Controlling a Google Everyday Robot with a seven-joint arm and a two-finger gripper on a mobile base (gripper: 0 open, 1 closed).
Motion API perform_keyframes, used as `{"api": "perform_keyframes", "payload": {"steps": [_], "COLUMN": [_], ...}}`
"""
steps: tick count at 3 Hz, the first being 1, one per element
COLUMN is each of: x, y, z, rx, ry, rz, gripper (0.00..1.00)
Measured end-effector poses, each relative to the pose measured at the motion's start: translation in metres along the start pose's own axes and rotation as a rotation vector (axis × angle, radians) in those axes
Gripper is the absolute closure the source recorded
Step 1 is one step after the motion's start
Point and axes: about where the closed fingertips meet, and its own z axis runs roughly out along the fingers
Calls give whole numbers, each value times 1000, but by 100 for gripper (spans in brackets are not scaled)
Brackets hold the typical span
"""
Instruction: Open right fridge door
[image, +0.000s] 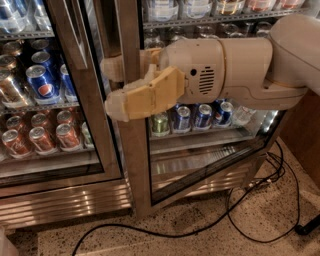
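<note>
Speckled floor (280, 210) and a black cable (231, 200) lie below the gripper (117, 87), which sits against the left steel frame of the right fridge door (137, 165). Behind it, the cream arm (240, 65) stretches level to the right across the glass. Whether the claw grips anything cannot be told.

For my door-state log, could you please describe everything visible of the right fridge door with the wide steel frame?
The tall, glass-paned right fridge door, framed in wide brushed stainless steel, stands upright. Its bottom edge slants out from the cabinet base, so it looks partly swung open. Blue and green cans show through the glass. The robot's tan gripper straddles the frame's left upright at mid height. The door's handle is not discernible.
</note>
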Motion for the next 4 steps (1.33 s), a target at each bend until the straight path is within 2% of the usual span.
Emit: {"api": "perform_keyframes", "payload": {"steps": [4], "x": [1], "y": [5], "z": [1], "rx": [20], "ry": [19], "rz": [0], "gripper": [0]}}
